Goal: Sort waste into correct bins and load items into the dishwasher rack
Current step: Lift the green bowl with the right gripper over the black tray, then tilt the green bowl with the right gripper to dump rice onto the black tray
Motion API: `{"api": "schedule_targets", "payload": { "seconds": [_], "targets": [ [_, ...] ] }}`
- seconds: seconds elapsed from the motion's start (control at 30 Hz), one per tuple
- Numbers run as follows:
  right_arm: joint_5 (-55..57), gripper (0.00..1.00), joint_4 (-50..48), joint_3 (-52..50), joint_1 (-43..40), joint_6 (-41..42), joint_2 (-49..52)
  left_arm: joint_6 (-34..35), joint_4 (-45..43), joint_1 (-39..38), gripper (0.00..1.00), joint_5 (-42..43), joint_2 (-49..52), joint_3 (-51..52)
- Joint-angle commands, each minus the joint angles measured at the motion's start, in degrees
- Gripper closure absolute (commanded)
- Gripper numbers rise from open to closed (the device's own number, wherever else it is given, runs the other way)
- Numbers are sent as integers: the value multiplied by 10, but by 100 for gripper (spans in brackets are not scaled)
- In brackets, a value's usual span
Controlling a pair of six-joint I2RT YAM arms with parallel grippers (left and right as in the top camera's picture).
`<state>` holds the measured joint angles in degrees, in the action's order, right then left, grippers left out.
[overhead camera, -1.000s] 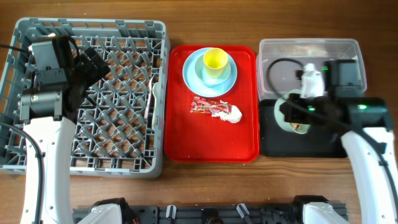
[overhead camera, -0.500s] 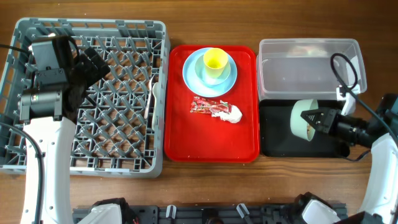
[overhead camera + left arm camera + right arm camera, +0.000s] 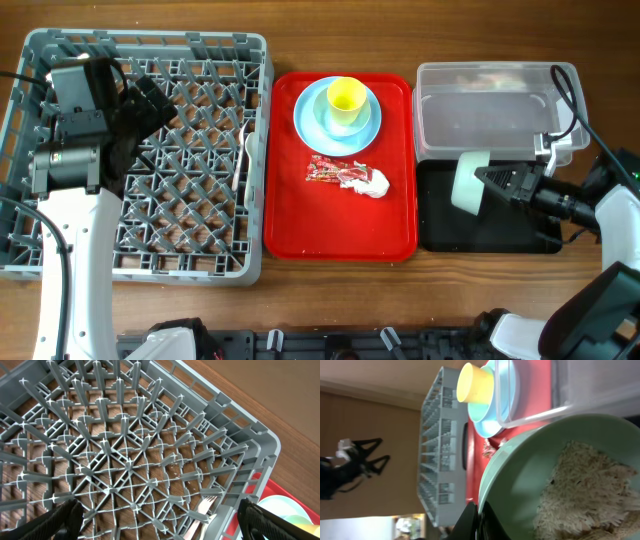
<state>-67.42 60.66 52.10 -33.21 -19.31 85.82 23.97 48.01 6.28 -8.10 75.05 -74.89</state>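
Overhead, the left gripper [image 3: 150, 100] hangs spread wide and empty over the dishwasher rack [image 3: 60, 40]. Past the red tray [image 3: 300, 220], the right gripper [image 3: 497, 183] pinches the rim of the pale green bowl [image 3: 467, 182], tipped on its side directly above the black tray [image 3: 440, 230], the clear tub [image 3: 480, 110] just behind it; rice [image 3: 580, 485] lies inside the bowl.

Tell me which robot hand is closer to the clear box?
Right. The right gripper, holding a green bowl, sits right beside the clear box; the left gripper is far off over the grey rack.
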Motion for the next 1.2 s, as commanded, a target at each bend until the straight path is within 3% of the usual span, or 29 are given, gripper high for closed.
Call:
{"api": "schedule_targets", "payload": {
  "seconds": [0.0, 0.2, 0.33, 0.53, 0.63, 0.73, 0.8, 0.9, 0.97, 1.17],
  "targets": [
    [-47, 96, 2, -2, -3, -26, 11, 7, -1, 3, 0, -3, 0, -3],
    [-63, 96, -24, -2, -26, 30, 11, 7, -1, 3, 0, -3, 0, -3],
    [-64, 96, 57, -2, -61, 12, 11, 7, -1, 3, 0, -3, 0, -3],
    [-75, 96, 16, -2, -124, 42, 11, 7, -1, 3, 0, -3, 0, -3],
    [-48, 96, 51, -2, -137, -12, 11, 7, -1, 3, 0, -3, 0, -3],
    [-73, 96, 9, -2, -137, 18, 11, 7, -1, 3, 0, -3, 0, -3],
    [-86, 96, 36, -2, -136, 21, 11, 7, -1, 3, 0, -3, 0, -3],
    [-93, 96, 106, -15, -136, -88, 11, 7, -1, 3, 0, -3, 0, -3],
    [-99, 96, 96, -36, -136, -120, 11, 7, -1, 3, 0, -3, 0, -3],
    [-128, 96, 62, -109, -136, -91, 11, 7, -1, 3, 0, -3, 0, -3]
  ]
}}
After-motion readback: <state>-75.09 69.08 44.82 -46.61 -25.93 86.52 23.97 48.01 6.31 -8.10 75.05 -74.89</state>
